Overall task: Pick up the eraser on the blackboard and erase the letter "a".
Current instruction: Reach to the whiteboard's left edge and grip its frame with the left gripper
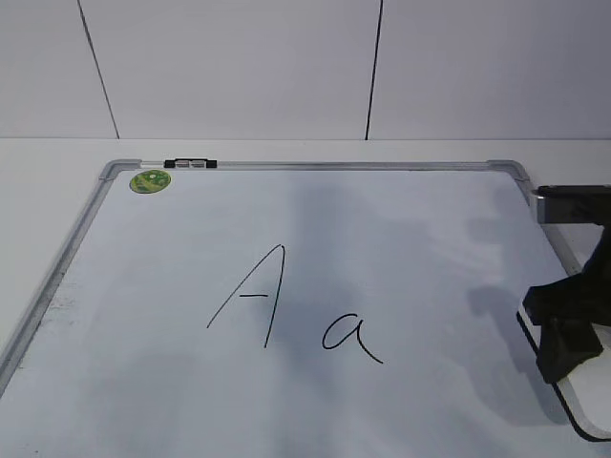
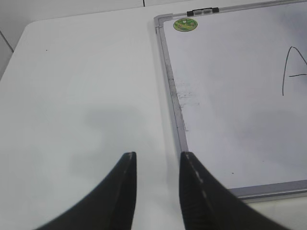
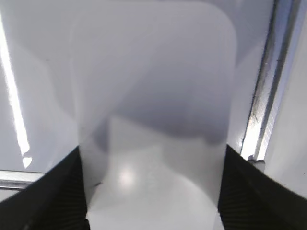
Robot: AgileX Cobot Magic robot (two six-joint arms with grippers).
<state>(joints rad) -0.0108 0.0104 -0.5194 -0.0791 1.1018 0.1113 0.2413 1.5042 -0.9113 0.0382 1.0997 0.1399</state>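
The blackboard (image 1: pixel 401 229) is a white board with a silver frame, lying flat on the table. The small cursive letter "a" (image 1: pixel 349 336) is in black at its lower middle, right of a taller capital "A" (image 1: pixel 253 296). The white eraser (image 1: pixel 594 399) is in the air above the board's right edge, by the lower right corner. My right gripper (image 1: pixel 569 336) holds it. In the right wrist view the eraser (image 3: pixel 153 91) fills the space between both fingers of the right gripper (image 3: pixel 152 160), which touch its sides. My left gripper (image 2: pixel 157 155) is open and empty over the bare table, left of the board (image 2: pixel 230 105).
A round green sticker (image 1: pixel 150 180) and a black clip (image 1: pixel 190 164) sit at the board's far left corner. The board's metal frame (image 3: pixel 268 96) runs just right of the eraser. White table (image 2: pixel 81 96) lies left of the board, and a white wall stands behind it.
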